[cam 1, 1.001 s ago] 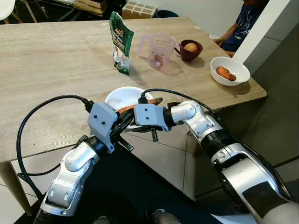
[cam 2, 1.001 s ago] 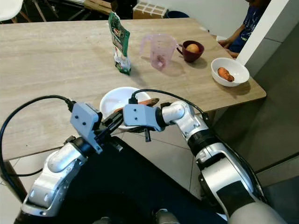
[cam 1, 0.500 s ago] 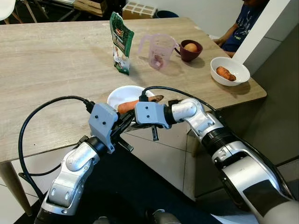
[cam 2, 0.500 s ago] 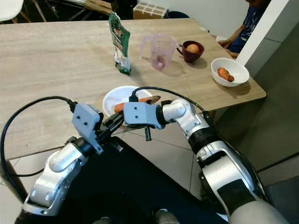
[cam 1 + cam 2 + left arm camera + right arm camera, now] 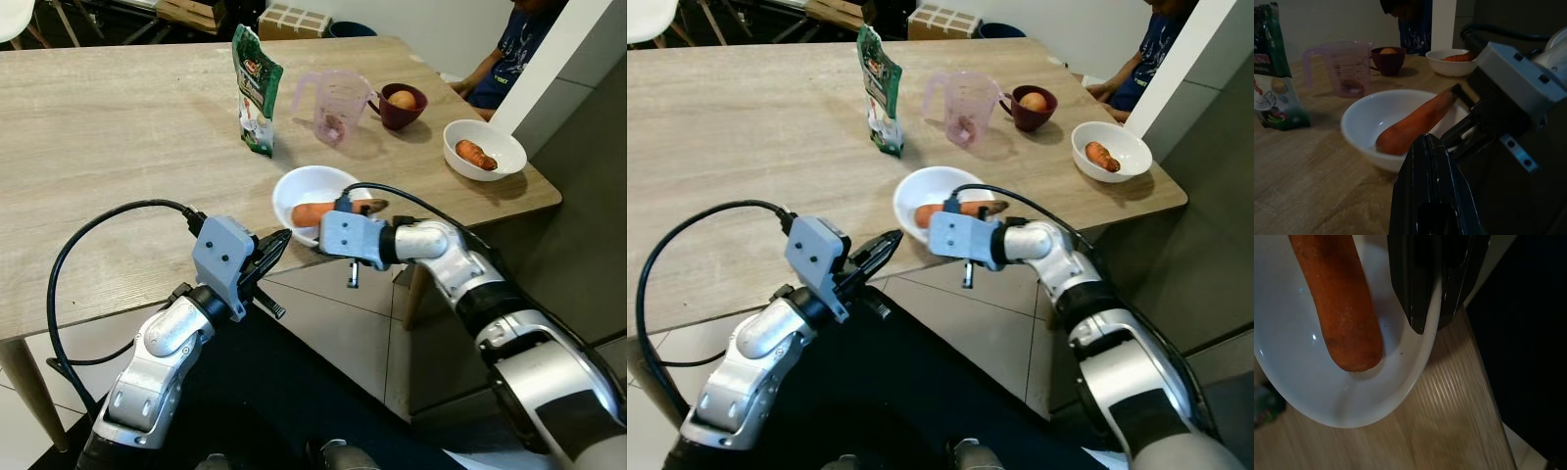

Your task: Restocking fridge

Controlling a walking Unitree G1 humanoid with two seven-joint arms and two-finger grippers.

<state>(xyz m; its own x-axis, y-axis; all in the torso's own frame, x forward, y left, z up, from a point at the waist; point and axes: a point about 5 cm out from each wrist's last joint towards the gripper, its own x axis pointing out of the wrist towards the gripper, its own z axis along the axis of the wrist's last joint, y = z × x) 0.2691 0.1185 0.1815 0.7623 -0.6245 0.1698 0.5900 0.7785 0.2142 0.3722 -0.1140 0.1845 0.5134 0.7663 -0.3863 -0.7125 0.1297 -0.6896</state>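
Our right tool (image 5: 1426, 308) is clamped on the rim of the white bowl (image 5: 306, 184) holding a carrot (image 5: 315, 211) at the counter (image 5: 118, 137) edge. Our left tool (image 5: 277, 241), fingers together, points at the bowl from just beside it.

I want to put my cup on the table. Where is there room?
The table is bare left of the green bag, a wide wooden stretch. It's crowded on the right: jug, dark bowl, far white bowl, and the carrot bowl the right gripper holds.
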